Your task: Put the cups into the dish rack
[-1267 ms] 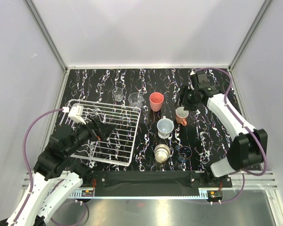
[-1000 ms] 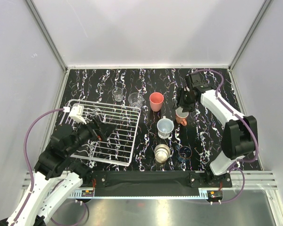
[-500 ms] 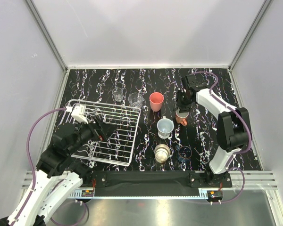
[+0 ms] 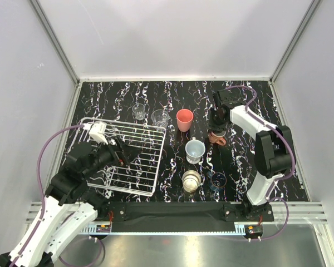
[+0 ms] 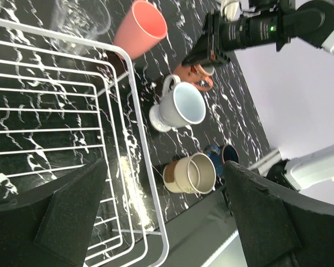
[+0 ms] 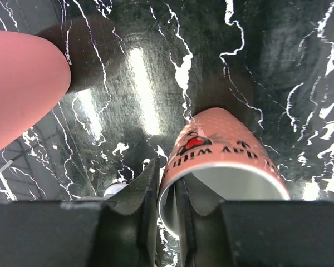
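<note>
My right gripper [image 6: 168, 189] is shut on the rim of the salmon mug [image 6: 222, 144], one finger outside the wall and one inside. In the top view this mug [image 4: 217, 138] sits right of centre under the right gripper [image 4: 215, 129]. The white wire dish rack [image 4: 122, 120] lies at the left with no cup in it. My left gripper [image 4: 131, 151] hovers open over the dish rack [image 5: 136, 139]. On the table stand a coral-red tumbler [image 4: 184, 119], a pale blue-white mug [image 4: 195, 150], a beige cup [image 4: 192, 180], a dark blue cup [image 4: 217, 181] and two clear glasses [image 4: 138, 111] [image 4: 160, 118].
The table has a black marbled top inside white walls. The clear glasses stand just beyond the rack's far rim, and the tumbler [image 6: 19, 89] is close to the left of the held mug. A black bar runs along the near edge.
The right gripper moved down onto the salmon mug and closed on its rim. The left arm shifted slightly over the rack, still open.
</note>
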Action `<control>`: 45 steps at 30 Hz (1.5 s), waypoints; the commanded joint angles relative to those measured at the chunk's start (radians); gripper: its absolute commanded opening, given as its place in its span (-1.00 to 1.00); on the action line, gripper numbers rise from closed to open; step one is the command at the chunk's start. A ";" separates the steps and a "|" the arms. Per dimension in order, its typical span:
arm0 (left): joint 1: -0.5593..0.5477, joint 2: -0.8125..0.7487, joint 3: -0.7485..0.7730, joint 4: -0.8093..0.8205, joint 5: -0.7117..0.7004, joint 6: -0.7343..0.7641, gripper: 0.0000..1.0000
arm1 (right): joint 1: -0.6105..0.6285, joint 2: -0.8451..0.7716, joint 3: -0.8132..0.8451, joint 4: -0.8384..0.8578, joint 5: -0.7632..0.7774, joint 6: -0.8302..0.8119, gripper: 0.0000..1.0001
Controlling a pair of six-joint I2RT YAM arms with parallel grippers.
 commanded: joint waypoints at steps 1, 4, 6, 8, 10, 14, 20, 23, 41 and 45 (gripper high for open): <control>-0.004 0.040 0.025 0.059 0.100 0.001 0.82 | 0.006 -0.077 -0.021 0.047 0.045 0.006 -0.77; -0.002 0.070 0.048 0.062 0.148 0.004 0.79 | 0.006 -0.154 -0.032 0.043 0.045 0.009 -1.00; -0.002 0.084 0.055 0.073 0.169 0.004 0.78 | 0.003 -0.215 -0.029 0.032 0.037 0.018 -1.00; -0.002 0.093 0.059 0.100 0.191 0.001 0.75 | 0.000 -0.293 -0.035 0.032 -0.027 0.028 -1.00; -0.002 0.109 0.065 0.120 0.228 -0.007 0.71 | 0.000 -0.355 -0.038 0.030 -0.058 0.063 -1.00; -0.002 0.144 0.078 0.192 0.312 -0.014 0.65 | -0.012 -0.545 -0.036 0.041 -0.138 0.129 -1.00; -0.054 0.250 0.118 0.315 0.395 -0.067 0.51 | -0.034 -0.720 -0.052 0.183 -0.469 0.322 -1.00; -0.171 0.299 0.158 0.359 0.288 -0.047 0.55 | -0.038 -0.774 -0.065 0.286 -0.604 0.452 -1.00; -0.483 0.575 0.137 1.047 0.189 0.113 0.77 | -0.040 -0.932 -0.127 0.710 -0.874 0.931 -1.00; -0.484 0.575 0.145 1.129 0.191 0.131 0.75 | -0.038 -0.935 -0.130 0.710 -0.862 0.934 -1.00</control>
